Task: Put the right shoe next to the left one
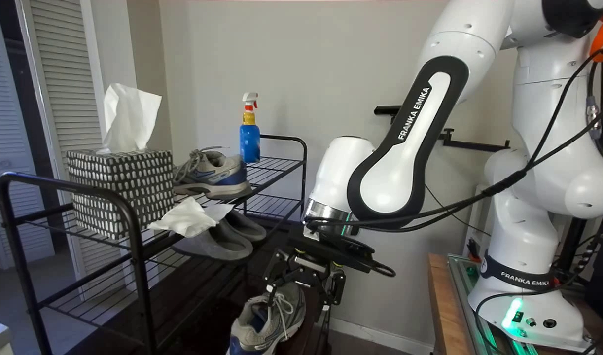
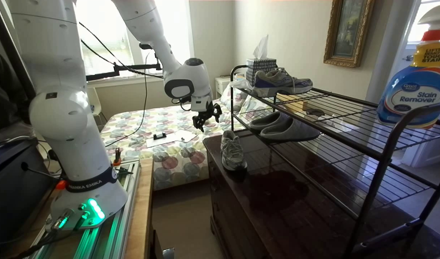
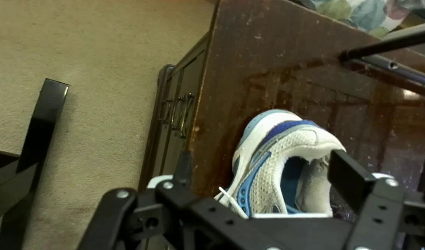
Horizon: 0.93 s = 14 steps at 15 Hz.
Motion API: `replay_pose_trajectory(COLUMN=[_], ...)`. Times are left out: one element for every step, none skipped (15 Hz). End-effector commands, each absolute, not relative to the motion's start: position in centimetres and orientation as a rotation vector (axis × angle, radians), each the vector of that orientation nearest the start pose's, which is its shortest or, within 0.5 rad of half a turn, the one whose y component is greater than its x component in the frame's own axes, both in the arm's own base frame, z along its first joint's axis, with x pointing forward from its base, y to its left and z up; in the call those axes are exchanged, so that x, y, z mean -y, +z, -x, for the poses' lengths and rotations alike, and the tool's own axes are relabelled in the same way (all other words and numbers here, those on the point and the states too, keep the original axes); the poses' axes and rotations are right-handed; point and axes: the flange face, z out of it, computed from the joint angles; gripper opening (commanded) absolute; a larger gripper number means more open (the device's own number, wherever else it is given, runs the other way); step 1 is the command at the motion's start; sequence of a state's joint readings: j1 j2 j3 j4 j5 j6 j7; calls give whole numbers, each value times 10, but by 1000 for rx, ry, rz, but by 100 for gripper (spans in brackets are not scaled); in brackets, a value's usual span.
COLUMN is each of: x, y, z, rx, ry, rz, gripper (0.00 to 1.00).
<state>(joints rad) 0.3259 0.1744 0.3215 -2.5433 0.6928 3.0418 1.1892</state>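
Note:
The right shoe (image 1: 269, 323), a grey and white laced sneaker with blue trim, stands on the dark dresser top (image 3: 254, 52) near its edge. It also shows in an exterior view (image 2: 233, 153). Its mate, the left one (image 1: 215, 175), rests on the rack's upper shelf and appears in an exterior view (image 2: 281, 82) too. Which foot each fits is hard to read; I name them by position. My gripper (image 3: 261, 161) is open above the dresser, its fingers spread wide with nothing clamped. In the wrist view the shoe's opening lies between the fingers, its toe hidden behind the gripper body.
A black wire rack (image 2: 381, 158) stands on the dresser. Its upper shelf bears a tissue box (image 1: 119, 192) and a blue spray bottle (image 1: 250, 138); grey laceless shoes (image 2: 290, 133) lie on the lower shelf. White tissue (image 1: 188, 219) hangs at the shelf edge. A bed (image 2: 169, 144) lies beyond.

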Motion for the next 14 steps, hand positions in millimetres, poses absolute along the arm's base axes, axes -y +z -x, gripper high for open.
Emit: replay_pose_trajectory(x=[-240,-238,-236,-238,-242,-248,-254,-258,-262,-265,-267,-267,-266,-265], y=[216,211,206,202,199,194,192,191,189,185,181,176,171,166], z=[-415,-416,-417,-419,-421,-423,-426,-429,-431,-433,-435,-438,-440,-442], rx=[-1759,-1791,-1818,-1845,-1864,-1875,-1880,-1886,-1896,-1902,-1911,-1926,-1941,-1953], ry=[-48,-49,-43,-32,-21,-11,-6,-2,3,11,16,10,3,-2], rz=[2121,2098,2082,2061,2040,2027,2009,1996,1981,1979,1974,1959,1946,1936], gripper=[100,100,100,100,100,100,100,100,100,100,100,100,100,100])
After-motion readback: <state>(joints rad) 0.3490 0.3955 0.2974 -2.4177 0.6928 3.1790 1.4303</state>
